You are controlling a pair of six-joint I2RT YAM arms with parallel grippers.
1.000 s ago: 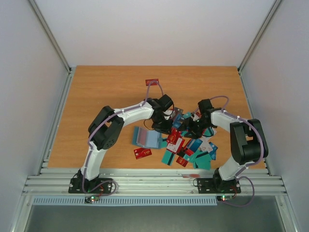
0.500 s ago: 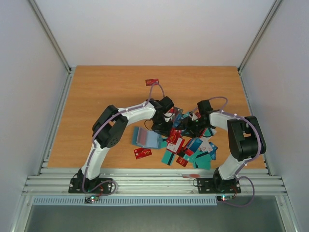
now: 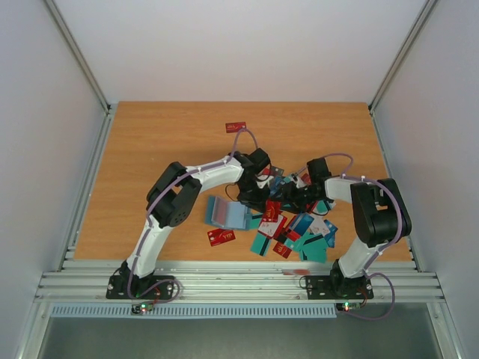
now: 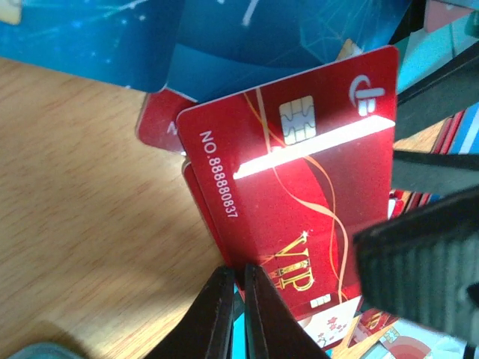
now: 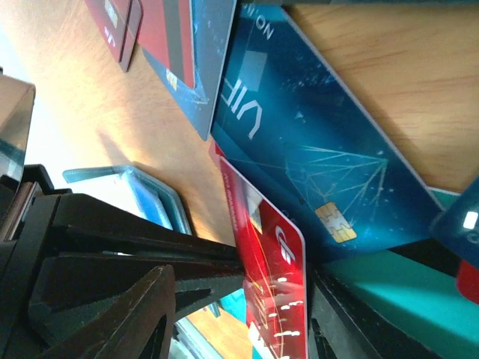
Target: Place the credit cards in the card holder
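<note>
The left gripper [image 4: 233,280] pinches shut on a red plastic VIP chip card [image 4: 292,187]; the right gripper [image 3: 298,196] straddles it, jaws apart. The teal folding card holder [image 3: 227,213] lies open to the left. Many loose cards [image 3: 299,232] remain unloaded.

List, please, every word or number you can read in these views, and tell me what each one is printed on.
"NO.888880837": white print along the red card, left wrist view.
"VIP": gold letters on the same red card.
"VIP": pale letters on the blue card, right wrist view.
Print on the other cards in the top view: too small to read.
</note>
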